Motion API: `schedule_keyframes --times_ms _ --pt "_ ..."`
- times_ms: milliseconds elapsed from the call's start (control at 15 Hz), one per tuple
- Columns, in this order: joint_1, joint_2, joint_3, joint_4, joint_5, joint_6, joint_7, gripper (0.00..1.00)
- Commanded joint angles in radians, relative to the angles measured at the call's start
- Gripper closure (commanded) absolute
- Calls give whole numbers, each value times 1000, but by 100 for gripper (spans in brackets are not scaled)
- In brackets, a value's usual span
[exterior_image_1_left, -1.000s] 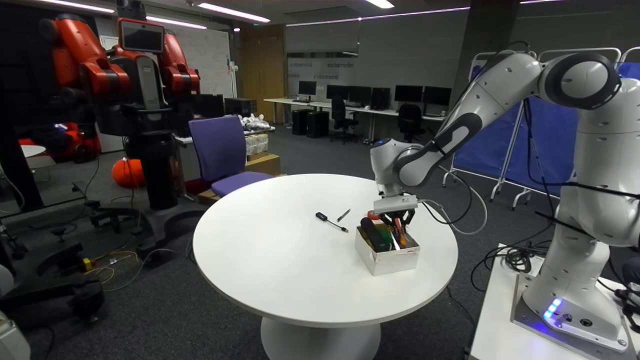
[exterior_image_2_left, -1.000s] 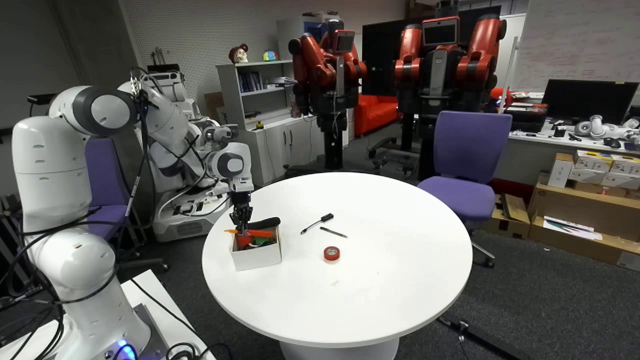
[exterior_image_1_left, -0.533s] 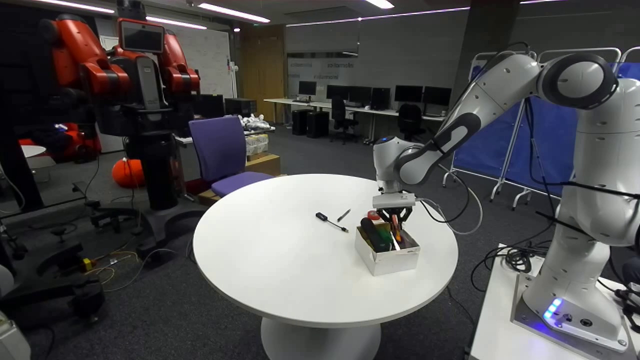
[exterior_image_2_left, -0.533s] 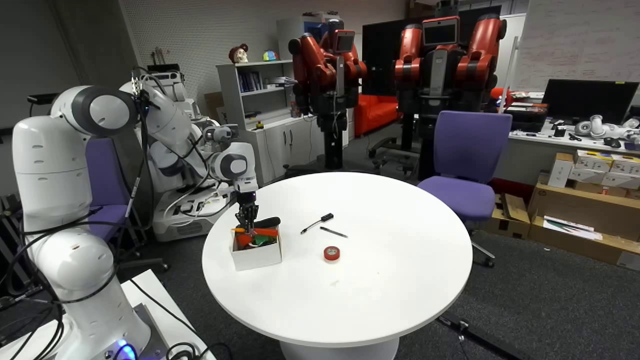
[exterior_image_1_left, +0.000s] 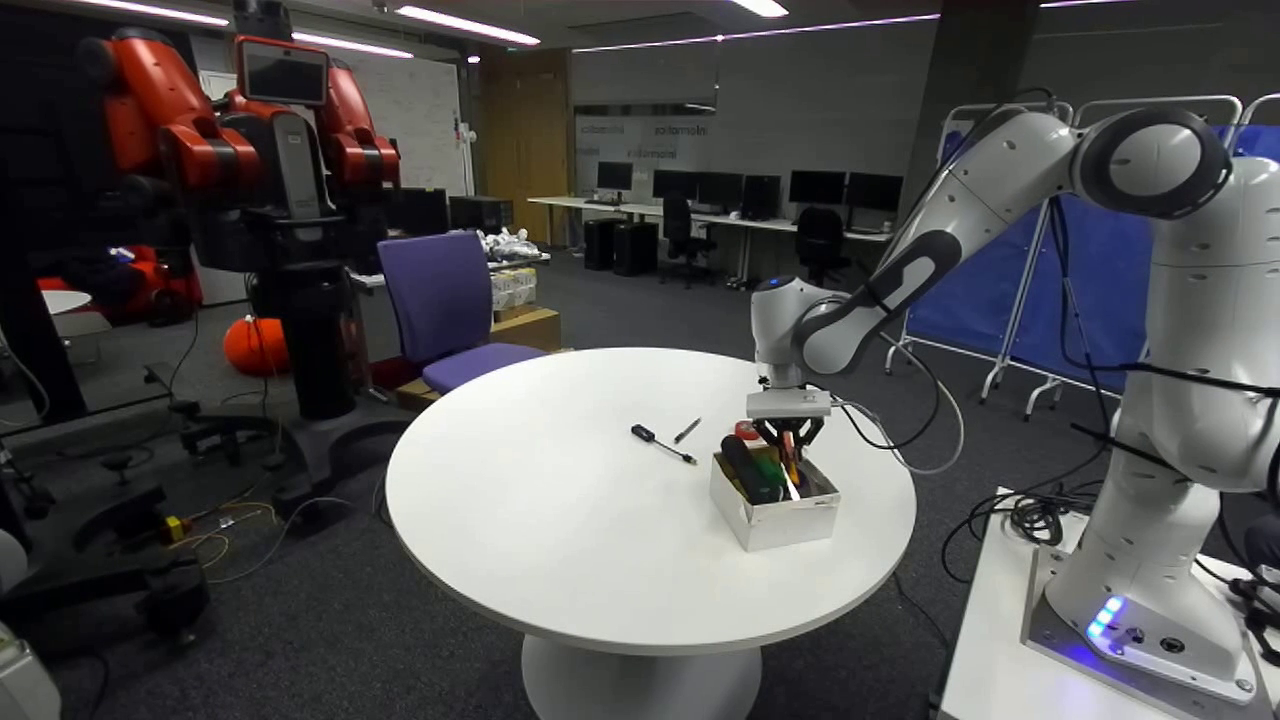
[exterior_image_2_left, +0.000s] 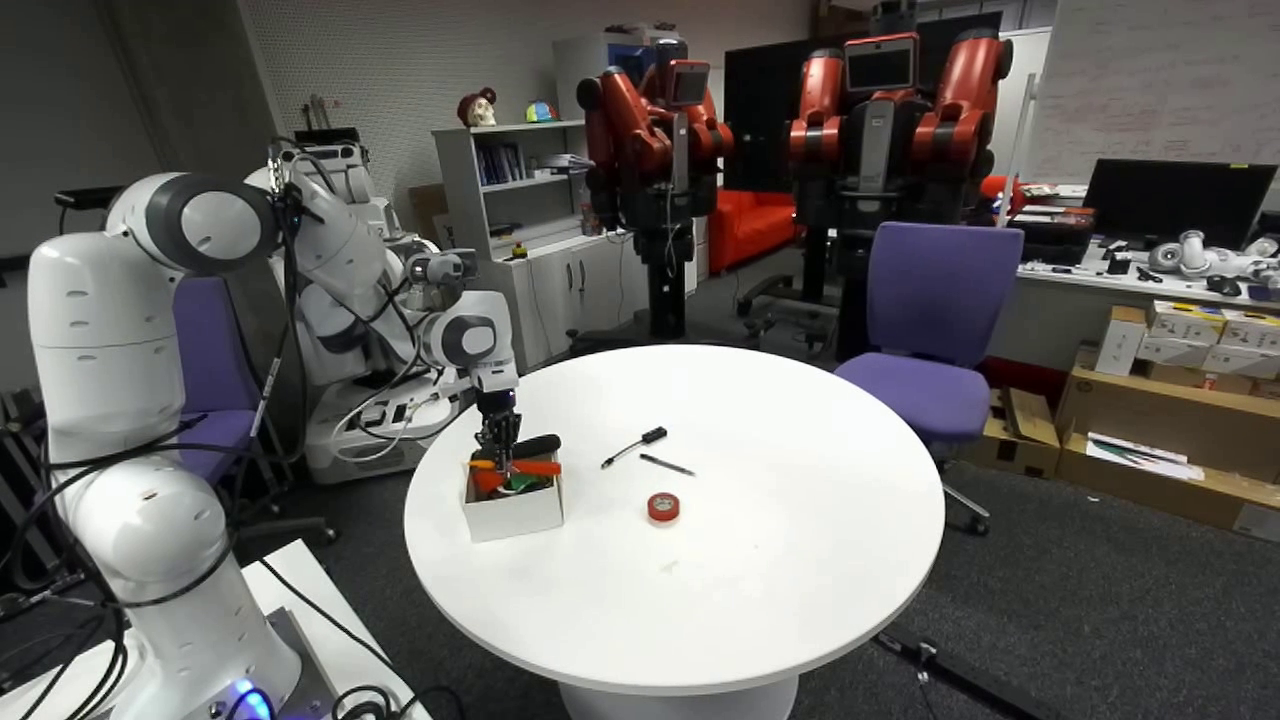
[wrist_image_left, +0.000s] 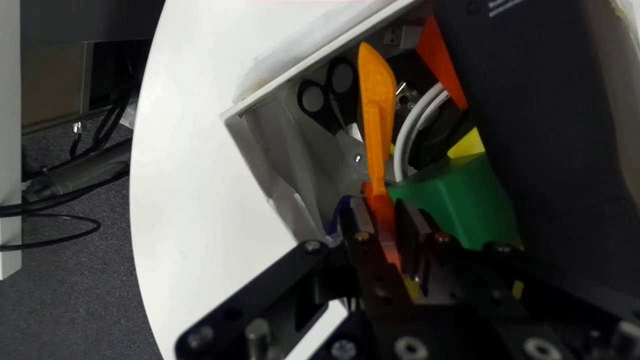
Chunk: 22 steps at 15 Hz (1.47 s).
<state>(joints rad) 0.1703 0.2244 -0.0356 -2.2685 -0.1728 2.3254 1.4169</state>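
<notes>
My gripper, nearly closed, pinches the orange tool at the mouth of the white box. In the wrist view, I've room to the left wall; a green piece crowds right.

Wears rounded white shells with dark grey joint rings, carries black cables, glows blue at the base, ends in a black Robotiq gripper studded with silver screws.
</notes>
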Motion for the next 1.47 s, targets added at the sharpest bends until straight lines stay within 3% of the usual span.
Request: schedule_keyframes --times_ms 0,1267,1333,1400 --pt "-2 -12 2 -39 -52 41 36 95" --pt "7 15 39 -37 -27 89 23 95" --pt "7 17 40 -37 -26 90 23 56" --pt "8 19 40 -36 -27 89 23 54"
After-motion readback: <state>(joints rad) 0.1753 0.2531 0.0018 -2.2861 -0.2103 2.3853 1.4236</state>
